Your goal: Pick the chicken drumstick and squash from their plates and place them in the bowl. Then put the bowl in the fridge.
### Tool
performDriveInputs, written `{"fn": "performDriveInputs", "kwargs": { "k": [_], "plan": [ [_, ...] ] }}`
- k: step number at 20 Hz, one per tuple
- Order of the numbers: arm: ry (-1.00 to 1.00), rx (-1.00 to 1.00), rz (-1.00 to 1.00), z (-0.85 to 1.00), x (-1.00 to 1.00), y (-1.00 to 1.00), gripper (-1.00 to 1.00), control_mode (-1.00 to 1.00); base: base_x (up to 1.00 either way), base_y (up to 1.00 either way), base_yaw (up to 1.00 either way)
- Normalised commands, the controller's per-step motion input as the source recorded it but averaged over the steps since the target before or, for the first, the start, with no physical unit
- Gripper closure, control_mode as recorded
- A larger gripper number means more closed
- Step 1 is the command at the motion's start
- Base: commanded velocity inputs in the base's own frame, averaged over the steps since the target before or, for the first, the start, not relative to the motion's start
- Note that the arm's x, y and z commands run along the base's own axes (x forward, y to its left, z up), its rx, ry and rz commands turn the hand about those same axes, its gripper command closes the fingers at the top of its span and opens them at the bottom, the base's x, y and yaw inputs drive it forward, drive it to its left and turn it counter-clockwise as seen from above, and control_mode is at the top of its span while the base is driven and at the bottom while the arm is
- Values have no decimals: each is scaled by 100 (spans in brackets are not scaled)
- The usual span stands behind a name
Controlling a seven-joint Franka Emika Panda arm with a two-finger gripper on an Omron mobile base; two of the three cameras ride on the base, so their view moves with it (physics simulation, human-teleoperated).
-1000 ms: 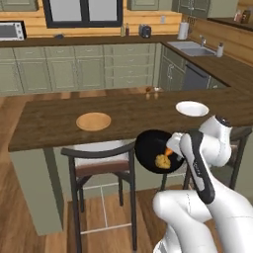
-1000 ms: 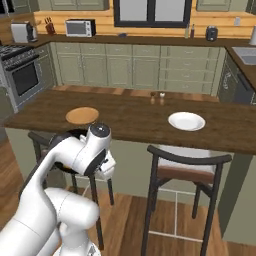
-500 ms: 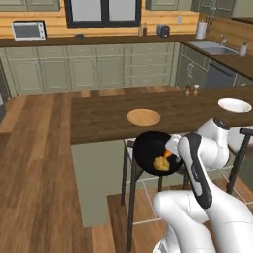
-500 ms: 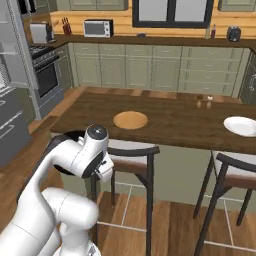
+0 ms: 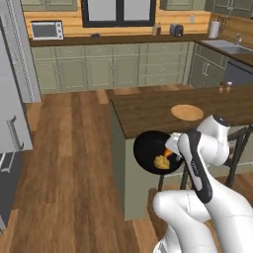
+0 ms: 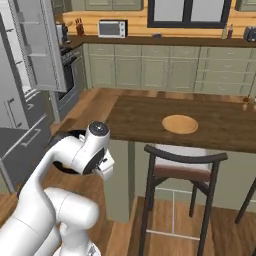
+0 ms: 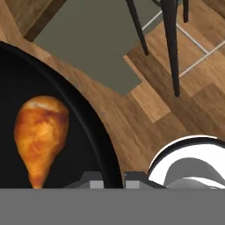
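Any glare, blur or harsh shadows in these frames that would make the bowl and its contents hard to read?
Left base view: soft and low-detail, even light, no glare; the black bowl reads as a flat dark disc with a small orange lump inside. Hand view: sharpest, the chicken drumstick clear against the bowl, rim faintly glossy. Right base view: the arm hides most of the bowl.
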Motion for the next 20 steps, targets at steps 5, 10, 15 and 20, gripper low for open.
{"fn": "performDriveInputs", "kwargs": {
  "k": [5,10,15,20],
  "plan": [
    [0,0,0,0,0,0,100,100,30,100,-14],
    [0,0,0,0,0,0,100,100,40,84,-12],
    [0,0,0,0,0,0,100,100,62,22,-2],
    [0,0,0,0,0,0,100,100,57,7,0]
  ]
}}
